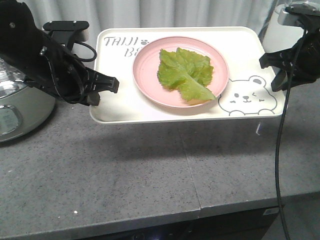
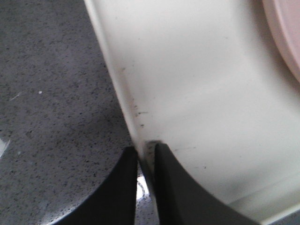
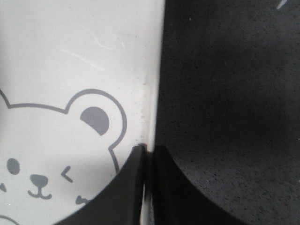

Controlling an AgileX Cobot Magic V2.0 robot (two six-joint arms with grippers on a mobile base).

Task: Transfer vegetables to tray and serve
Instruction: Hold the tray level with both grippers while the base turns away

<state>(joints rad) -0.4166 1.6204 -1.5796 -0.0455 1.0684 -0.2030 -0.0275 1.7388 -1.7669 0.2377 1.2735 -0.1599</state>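
The cream tray (image 1: 120, 105) hangs above the grey counter, casting a shadow below it. On it rests a round pink plate (image 1: 147, 75) with the vegetables (image 1: 186, 74), green lettuce leaves, lying flat in it. My left gripper (image 1: 114, 85) is shut on the tray's left rim (image 2: 123, 101), one finger on each side. My right gripper (image 1: 265, 62) is shut on the tray's right rim (image 3: 153, 93) beside the bear drawing (image 3: 47, 154).
A steel rice cooker (image 1: 17, 107) stands at the left on the grey speckled counter (image 1: 150, 175). The counter's front edge runs along the bottom. A black cable (image 1: 280, 150) hangs down at the right. A white curtain is behind.
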